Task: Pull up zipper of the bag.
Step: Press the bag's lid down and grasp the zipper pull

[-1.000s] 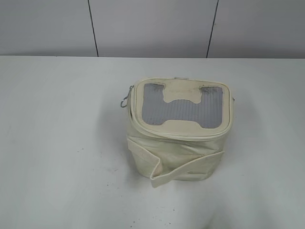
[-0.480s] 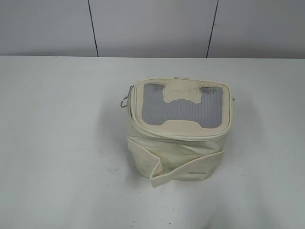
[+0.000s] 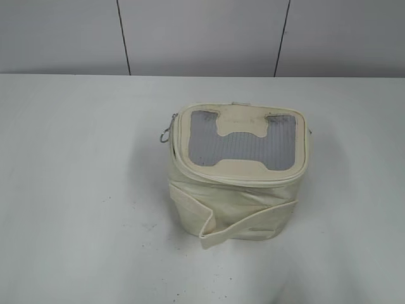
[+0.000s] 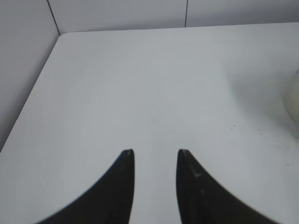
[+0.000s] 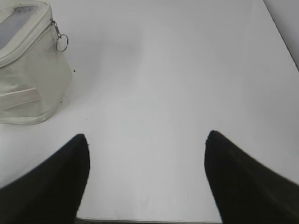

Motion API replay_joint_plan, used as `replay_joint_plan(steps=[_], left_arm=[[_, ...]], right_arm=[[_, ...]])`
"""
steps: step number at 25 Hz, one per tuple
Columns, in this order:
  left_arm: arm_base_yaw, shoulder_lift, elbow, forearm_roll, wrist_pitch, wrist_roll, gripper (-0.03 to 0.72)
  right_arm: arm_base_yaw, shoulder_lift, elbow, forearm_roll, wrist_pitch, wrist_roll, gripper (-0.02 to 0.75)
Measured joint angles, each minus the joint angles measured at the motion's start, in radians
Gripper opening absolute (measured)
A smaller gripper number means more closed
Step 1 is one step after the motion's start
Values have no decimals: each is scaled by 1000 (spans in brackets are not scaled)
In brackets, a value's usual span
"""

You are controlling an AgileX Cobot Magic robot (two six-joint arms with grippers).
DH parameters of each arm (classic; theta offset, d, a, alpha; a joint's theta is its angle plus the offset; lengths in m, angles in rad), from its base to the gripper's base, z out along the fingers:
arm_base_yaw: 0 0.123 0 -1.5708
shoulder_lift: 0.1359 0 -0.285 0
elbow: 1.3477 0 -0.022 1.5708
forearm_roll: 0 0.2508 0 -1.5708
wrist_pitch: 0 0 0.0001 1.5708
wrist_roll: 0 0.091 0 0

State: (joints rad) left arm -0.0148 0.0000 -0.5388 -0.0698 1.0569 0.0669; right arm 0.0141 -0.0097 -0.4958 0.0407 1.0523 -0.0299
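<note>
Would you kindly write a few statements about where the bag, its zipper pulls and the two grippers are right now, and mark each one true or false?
1. The bag stands on the table with its grey mesh window facing up. True.
2. The left gripper is clamped on a zipper pull. False: its jaws stand apart over bare table, holding nothing.
3. A silver ring pull hangs at the bag's upper left corner in the exterior view. True.
4. The right gripper is touching the bag. False: its jaws are wide open, and the bag sits apart from them.
5. A cream strap runs across the bag's front. True.
</note>
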Motion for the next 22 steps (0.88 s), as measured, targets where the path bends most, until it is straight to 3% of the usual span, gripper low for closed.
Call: replay_joint_plan(steps=[5, 9, 12, 18, 22], left_arm=[[-17, 114, -16, -51, -123, 0, 241], [-17, 290, -17, -175, -278, 7, 241], [-17, 435, -41, -263, -366, 69, 241], [-17, 784, -133, -543, -363, 398, 243], [-17, 1025, -203, -730, -267, 621, 246]], right_arm=[[0, 69, -22, 1, -60, 0, 573], [3, 198, -30, 36, -159, -1, 573], [58, 300, -31, 67, -224, -2, 573], [194, 576, -126, 121, -303, -108, 573], [230, 820, -255, 192, -311, -264, 573]])
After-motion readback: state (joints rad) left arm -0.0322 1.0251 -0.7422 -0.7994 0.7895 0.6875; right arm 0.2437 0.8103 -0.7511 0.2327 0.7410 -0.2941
